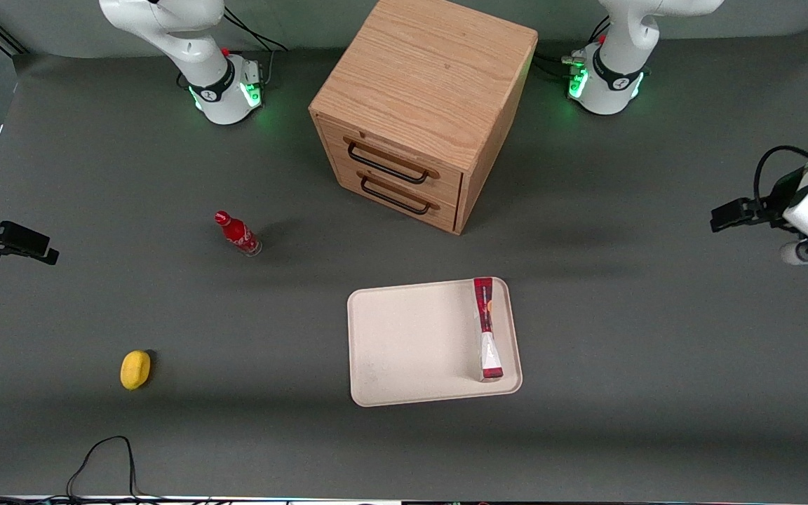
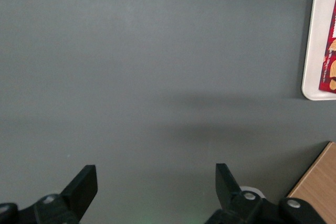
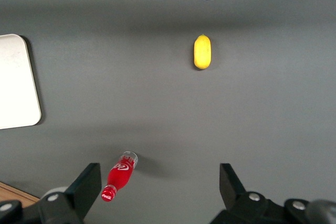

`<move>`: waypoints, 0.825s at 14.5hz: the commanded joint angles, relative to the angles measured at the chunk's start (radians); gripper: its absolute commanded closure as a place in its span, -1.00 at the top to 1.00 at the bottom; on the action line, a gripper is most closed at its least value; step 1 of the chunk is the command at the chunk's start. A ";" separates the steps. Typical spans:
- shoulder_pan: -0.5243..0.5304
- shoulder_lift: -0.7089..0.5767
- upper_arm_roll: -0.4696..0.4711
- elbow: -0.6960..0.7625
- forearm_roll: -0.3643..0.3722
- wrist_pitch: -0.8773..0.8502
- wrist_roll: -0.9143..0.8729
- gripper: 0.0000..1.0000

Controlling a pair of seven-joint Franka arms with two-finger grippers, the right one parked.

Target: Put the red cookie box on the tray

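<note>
Front view shows the wooden cabinet (image 1: 423, 105) farthest from the camera, the tray (image 1: 411, 344) nearer, and the red cookie box (image 1: 486, 327) lying on the tray along its working-arm edge. Well aside, the gripper (image 2: 156, 182) hangs with fingers spread, holding nothing.

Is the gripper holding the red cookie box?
No, the open gripper hangs over bare table, while the red cookie box lies on the tray.

Grey table (image 1: 656, 315): tray (image 1: 404, 344), cabinet (image 1: 418, 105), bottle (image 1: 237, 233), lemon (image 1: 135, 369).
</note>
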 commanded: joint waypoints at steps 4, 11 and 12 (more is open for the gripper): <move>-0.023 -0.098 -0.034 -0.073 0.028 0.003 -0.062 1.00; 0.123 -0.041 -0.185 0.053 0.030 -0.107 -0.097 1.00; 0.123 -0.044 -0.186 0.058 0.028 -0.110 -0.109 1.00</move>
